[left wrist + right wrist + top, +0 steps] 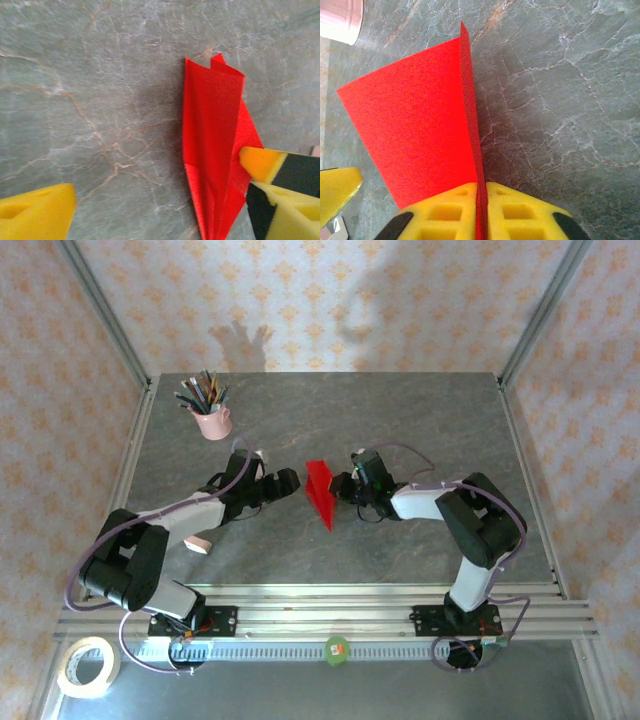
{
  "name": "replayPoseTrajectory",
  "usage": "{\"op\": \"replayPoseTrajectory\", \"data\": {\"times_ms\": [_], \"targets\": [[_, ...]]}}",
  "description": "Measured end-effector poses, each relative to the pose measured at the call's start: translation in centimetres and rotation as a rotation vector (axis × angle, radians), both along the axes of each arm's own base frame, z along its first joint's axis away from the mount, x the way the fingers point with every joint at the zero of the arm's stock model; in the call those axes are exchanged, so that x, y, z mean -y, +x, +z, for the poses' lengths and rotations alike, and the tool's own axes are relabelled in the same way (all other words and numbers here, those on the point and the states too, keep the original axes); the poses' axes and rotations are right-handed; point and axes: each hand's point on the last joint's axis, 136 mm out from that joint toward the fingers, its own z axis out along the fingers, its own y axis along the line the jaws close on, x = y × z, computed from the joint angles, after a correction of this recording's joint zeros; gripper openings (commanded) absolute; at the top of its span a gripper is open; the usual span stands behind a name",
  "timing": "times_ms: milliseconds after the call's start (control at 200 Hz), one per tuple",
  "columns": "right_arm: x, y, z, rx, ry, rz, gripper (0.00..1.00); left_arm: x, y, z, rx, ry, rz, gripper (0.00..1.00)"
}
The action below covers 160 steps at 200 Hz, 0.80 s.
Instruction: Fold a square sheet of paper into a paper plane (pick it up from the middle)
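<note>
The bright red paper plane [320,492] stands on edge at the middle of the grey table, its point toward the near edge. My right gripper [341,486] is shut on it from the right. In the right wrist view the yellow fingers [450,212] pinch the folded keel [479,165], and one wing [415,135] spreads to the left. My left gripper [292,479] sits just left of the plane, open. In the left wrist view the plane [212,140] lies ahead, closer to the right-hand side, and one yellow finger [35,212] stays well apart from it.
A pink cup of pencils [211,420] stands at the back left, its base also in the right wrist view [340,17]. A roll of tape [88,665] lies off the table at the near left. Metal rails [130,470] edge the table.
</note>
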Motion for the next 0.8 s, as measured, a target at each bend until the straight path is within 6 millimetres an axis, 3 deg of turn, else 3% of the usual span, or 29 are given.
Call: {"op": "replayPoseTrajectory", "data": {"times_ms": [195, 380, 801], "targets": [[0.3, 0.2, -0.1, -0.002, 0.0, -0.005, 0.08, 2.4, -0.4, -1.4, -0.048, -0.061, -0.039, 0.57], [0.3, 0.2, -0.1, -0.004, 0.0, -0.005, 0.08, 4.4, -1.0, -3.4, -0.121, -0.092, -0.073, 0.48], [0.3, 0.2, -0.1, -0.002, -0.002, -0.003, 0.07, 6.1, 1.1, -3.9, -0.136, -0.132, -0.075, 0.27]]}}
